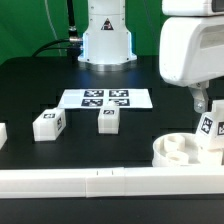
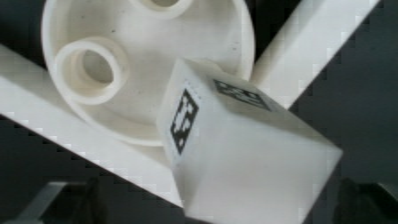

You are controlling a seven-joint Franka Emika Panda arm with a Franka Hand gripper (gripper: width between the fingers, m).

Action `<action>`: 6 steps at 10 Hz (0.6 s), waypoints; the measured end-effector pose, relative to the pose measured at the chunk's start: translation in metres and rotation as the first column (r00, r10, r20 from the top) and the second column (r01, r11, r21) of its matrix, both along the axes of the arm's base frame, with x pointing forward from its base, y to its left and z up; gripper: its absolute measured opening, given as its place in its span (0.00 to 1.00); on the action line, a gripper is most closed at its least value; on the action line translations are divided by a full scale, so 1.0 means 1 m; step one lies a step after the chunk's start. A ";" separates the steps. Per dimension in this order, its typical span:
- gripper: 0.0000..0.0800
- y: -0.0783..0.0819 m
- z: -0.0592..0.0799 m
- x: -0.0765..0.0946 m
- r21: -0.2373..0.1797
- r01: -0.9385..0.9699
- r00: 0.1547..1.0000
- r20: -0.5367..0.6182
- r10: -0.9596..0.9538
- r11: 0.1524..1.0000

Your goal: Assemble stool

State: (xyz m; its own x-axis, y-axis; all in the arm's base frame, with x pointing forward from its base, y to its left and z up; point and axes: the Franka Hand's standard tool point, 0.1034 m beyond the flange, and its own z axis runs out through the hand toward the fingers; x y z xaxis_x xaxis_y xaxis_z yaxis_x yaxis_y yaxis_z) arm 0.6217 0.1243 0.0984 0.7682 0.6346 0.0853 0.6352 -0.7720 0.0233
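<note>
White plastic parts are spread across your black counter (image 1: 30,90). The round seat (image 1: 170,157) lies flat at the exterior view's right, just behind the long front rail (image 1: 100,181), with its sockets facing up. One leg (image 1: 211,127) is tilted over the seat's edge on the exterior view's right. Your jaws are open around its upper part, below the arm (image 1: 195,45). Neither view lets you tell whether the leg's lower end touches the seat.

In the wrist view this leg (image 2: 249,150) fills the foreground and shows black-and-white tags on two faces. The seat (image 2: 151,50) lies beyond it, and one round socket (image 2: 89,65) is in plain sight beside the leg.

Two more legs rest on the counter between the marker board (image 1: 105,98) and the front rail. The left leg (image 1: 47,124) sits toward the exterior view's left. The middle leg (image 1: 109,120) is near the centre, and both are well apart from the seat.
</note>
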 end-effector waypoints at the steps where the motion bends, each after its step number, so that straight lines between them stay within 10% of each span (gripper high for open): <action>1: 0.81 -0.003 -0.001 0.001 -0.015 -0.137 0.990 0.015 0.137 0.990; 6: 0.81 0.001 -0.001 0.003 -0.070 -0.503 0.862 0.035 0.506 0.861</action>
State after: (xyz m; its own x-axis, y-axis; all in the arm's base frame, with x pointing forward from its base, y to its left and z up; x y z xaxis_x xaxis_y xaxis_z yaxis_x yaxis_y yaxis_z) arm 0.6250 0.1251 0.0976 0.3370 0.9390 0.0680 0.9342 -0.3425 0.0997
